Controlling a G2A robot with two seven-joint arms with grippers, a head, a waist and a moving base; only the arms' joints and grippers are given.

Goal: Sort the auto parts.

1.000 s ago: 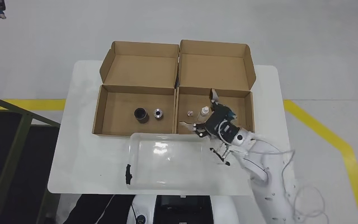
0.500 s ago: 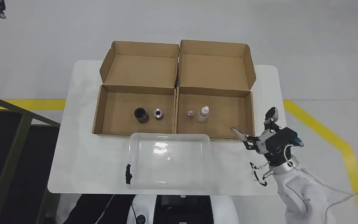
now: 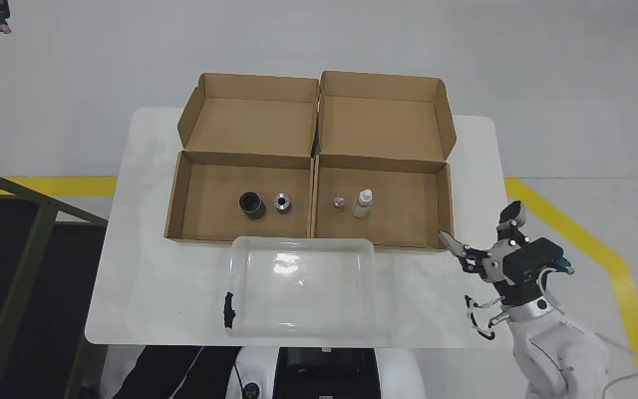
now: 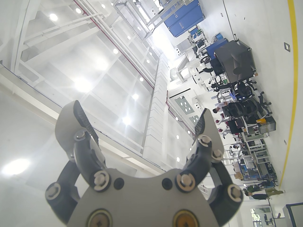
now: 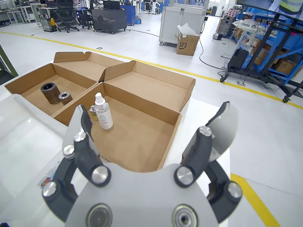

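Note:
Two open cardboard boxes stand side by side. The left box (image 3: 194, 221) holds a dark cylinder (image 3: 251, 205) and a small silver ring part (image 3: 283, 202). In the right box (image 3: 414, 214) stand a white spray bottle (image 3: 362, 203) and a tiny bottle (image 3: 339, 200). My right gripper (image 3: 478, 223) hovers open and empty just past that box's right front corner. From its wrist I see the spray bottle (image 5: 103, 114), the tiny bottle (image 5: 92, 112) and the cylinder (image 5: 49, 93) beyond the right gripper (image 5: 153, 108). My left gripper (image 4: 140, 107) is open, empty, and points up at the ceiling.
A clear plastic tray (image 3: 299, 289) lies on the white table (image 3: 150, 259) in front of the boxes, with a small black piece (image 3: 228, 307) at its left front rim. Both box lids stand open at the back. Yellow floor tape runs beside the table.
The right gripper has pulled back out of the right box and swung right, past the table's right front edge. The spray bottle stays standing in the box.

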